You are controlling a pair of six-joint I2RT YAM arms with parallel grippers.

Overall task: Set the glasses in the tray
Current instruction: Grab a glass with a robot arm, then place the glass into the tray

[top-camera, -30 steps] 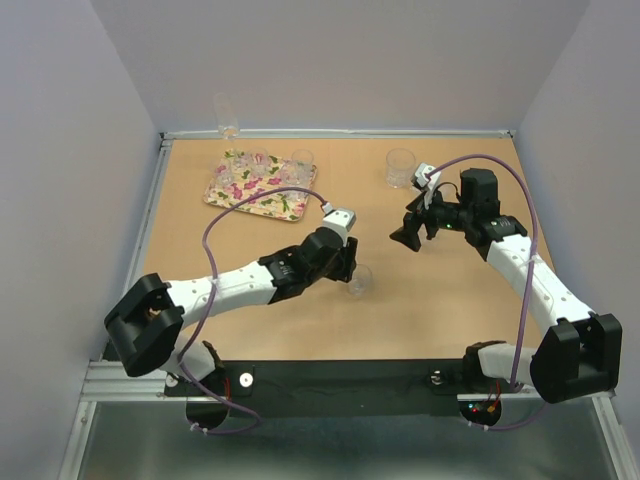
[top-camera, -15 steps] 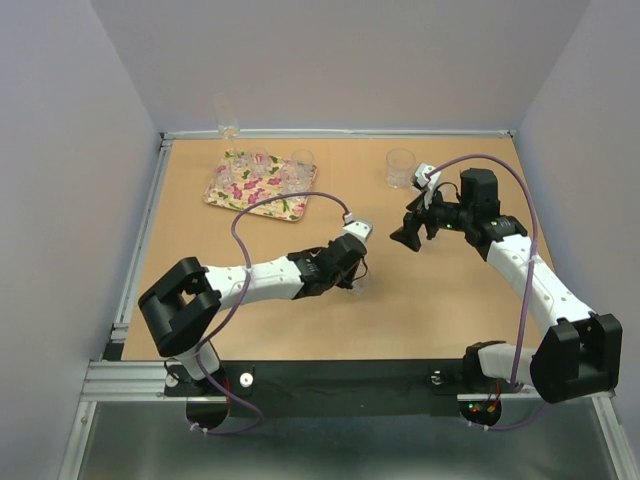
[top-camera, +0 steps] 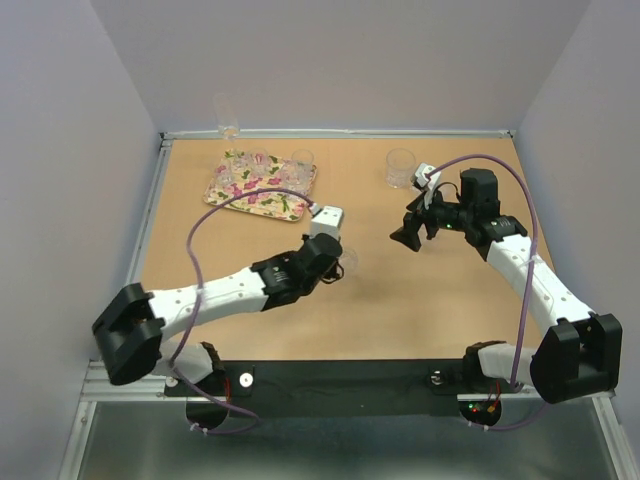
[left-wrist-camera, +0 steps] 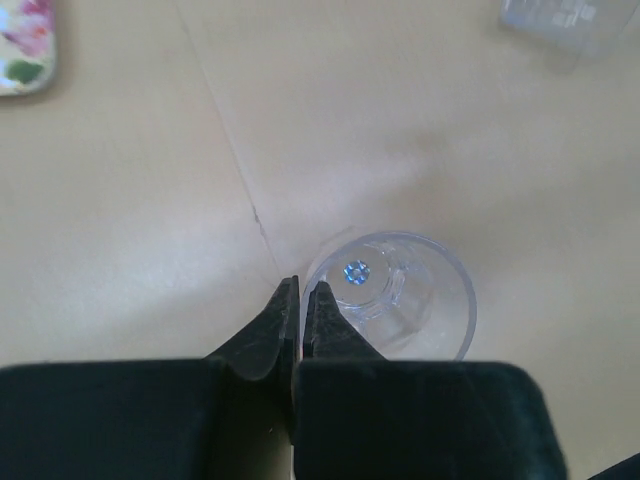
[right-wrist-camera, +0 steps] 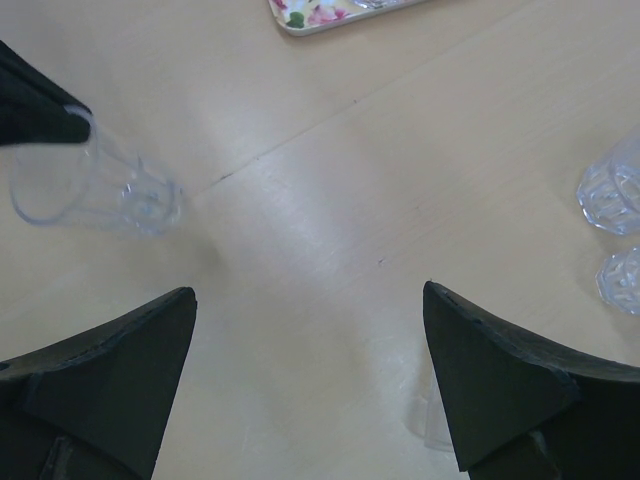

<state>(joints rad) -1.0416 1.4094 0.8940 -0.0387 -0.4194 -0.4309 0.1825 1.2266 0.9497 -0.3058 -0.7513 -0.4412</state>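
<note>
Tray (top-camera: 262,187): flowered, cream-yellow, at the far left of the worktop (top-camera: 400,310).
Left hand (left-wrist-camera: 303,290): off the near right side of the tray, well apart from it; fingers almost together, clamped on the rim of one glass.
Held glass (left-wrist-camera: 400,292): clear, tilted, rim wall pinched between the fingertips, base pointing away from the hand; resting on the worktop or lifted off it, cannot tell.
Right hand (right-wrist-camera: 310,375): well to the right of the tray, fingers spread wide, nothing between them, above bare worktop.
Glasses in tray (top-camera: 255,165): several clear ones, clustered along the tray's far edge; count too hard to make out.
Corner glass (top-camera: 302,159): upright at the tray's far right corner; on the tray or just beside it, unclear.
Other glasses (top-camera: 400,168): upright on the worktop, well to the right of the tray, near the right hand.
Tall glass (top-camera: 228,118): just behind the tray's far edge, against the back wall.
</note>
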